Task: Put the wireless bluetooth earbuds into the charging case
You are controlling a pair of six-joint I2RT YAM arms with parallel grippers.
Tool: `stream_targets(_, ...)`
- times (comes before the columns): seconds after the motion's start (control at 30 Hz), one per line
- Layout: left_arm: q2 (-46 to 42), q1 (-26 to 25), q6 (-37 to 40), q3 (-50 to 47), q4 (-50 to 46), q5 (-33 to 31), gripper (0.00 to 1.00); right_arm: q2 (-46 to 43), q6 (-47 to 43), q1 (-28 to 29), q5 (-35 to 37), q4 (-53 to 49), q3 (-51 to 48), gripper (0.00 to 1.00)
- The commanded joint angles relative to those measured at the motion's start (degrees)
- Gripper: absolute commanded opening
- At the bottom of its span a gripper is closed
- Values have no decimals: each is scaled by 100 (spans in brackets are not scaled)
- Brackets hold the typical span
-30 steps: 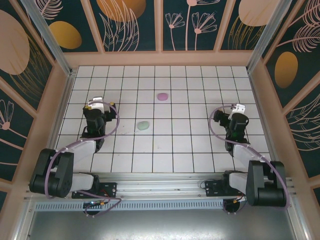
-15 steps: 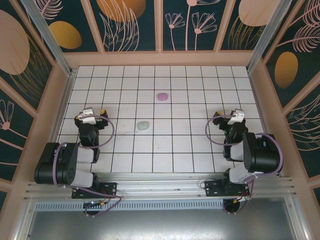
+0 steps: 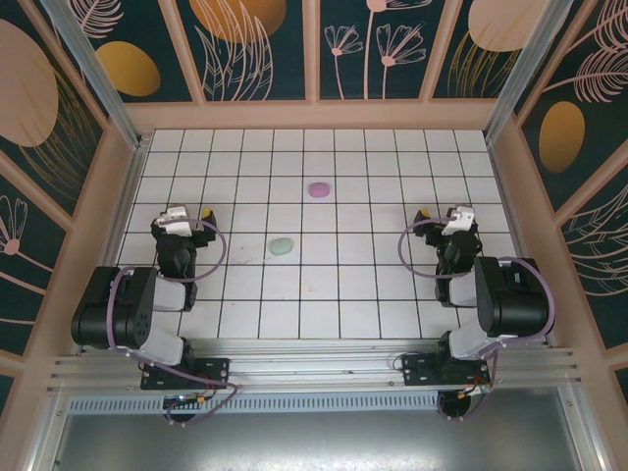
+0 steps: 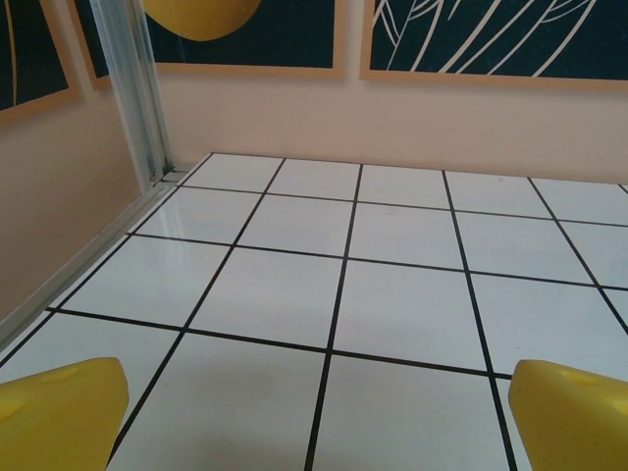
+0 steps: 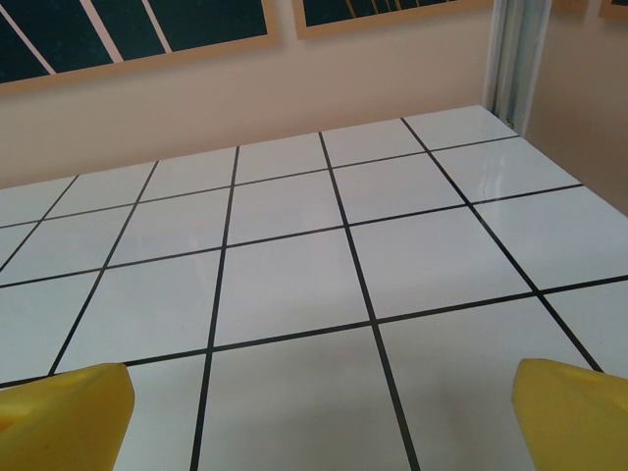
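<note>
White tiled table [image 3: 324, 294], dark floral wall panels [image 3: 255, 49], left gripper [image 4: 316, 417] and right gripper [image 5: 316, 412] spread, empty

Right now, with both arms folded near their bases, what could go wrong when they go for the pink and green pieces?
1. The pink piece and the mint green piece are small and rounded on glossy tiles; open jaws could nudge them away instead of gripping.
2. The left gripper and right gripper both face the far corners, away from the pieces, so each needs a big swing inward, and the arms might cross paths mid-table.
</note>
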Motion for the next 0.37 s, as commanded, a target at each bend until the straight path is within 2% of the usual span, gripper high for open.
stream_targets(0.0, 4, 42, -49, 52, 85, 93, 99, 27, -44, 15, 71, 131, 39, 99)
stream_targets(0.33, 4, 42, -51, 52, 85, 93, 99, 35, -88, 43, 26, 104, 62, 99)
